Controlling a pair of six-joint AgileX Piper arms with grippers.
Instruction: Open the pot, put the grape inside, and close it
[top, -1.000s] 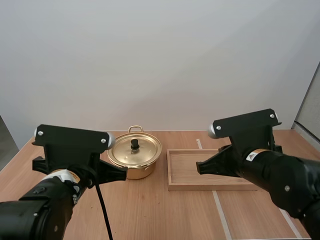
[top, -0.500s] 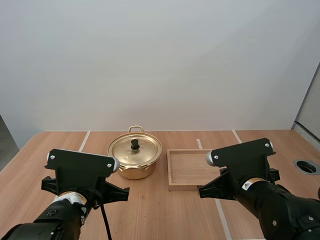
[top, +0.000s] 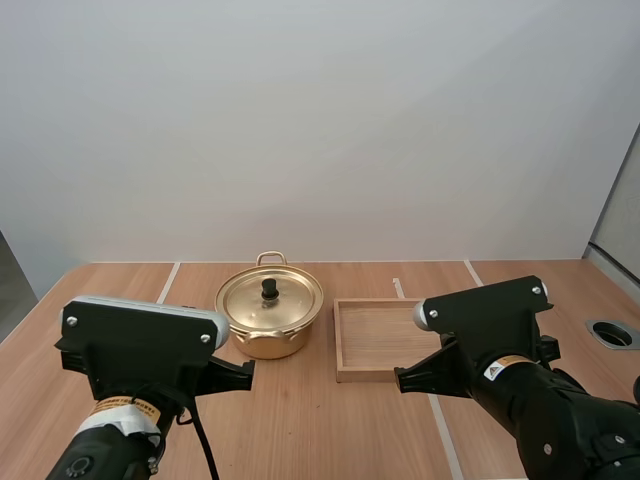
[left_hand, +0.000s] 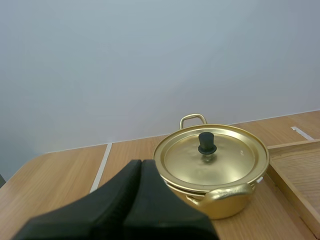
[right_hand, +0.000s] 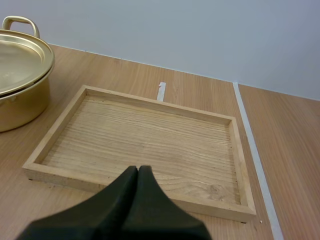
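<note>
Pot (top: 270, 318) sits lidded, lid (left_hand: 212, 157) seated, beside the wooden tray (right_hand: 145, 145), which holds nothing. No grape visible; it could be inside. My left gripper (left_hand: 140, 167) and right gripper (right_hand: 138, 172): both pressed together, holding nothing.

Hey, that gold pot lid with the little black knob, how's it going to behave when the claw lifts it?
The lid looks like thin polished metal, so probably light and rigid. Its knob is small and flares at the top, which likely helps a pinch hold. Hanging from that single point, the lid may tilt or swing, and its glossy surface looks slippery elsewhere.
</note>
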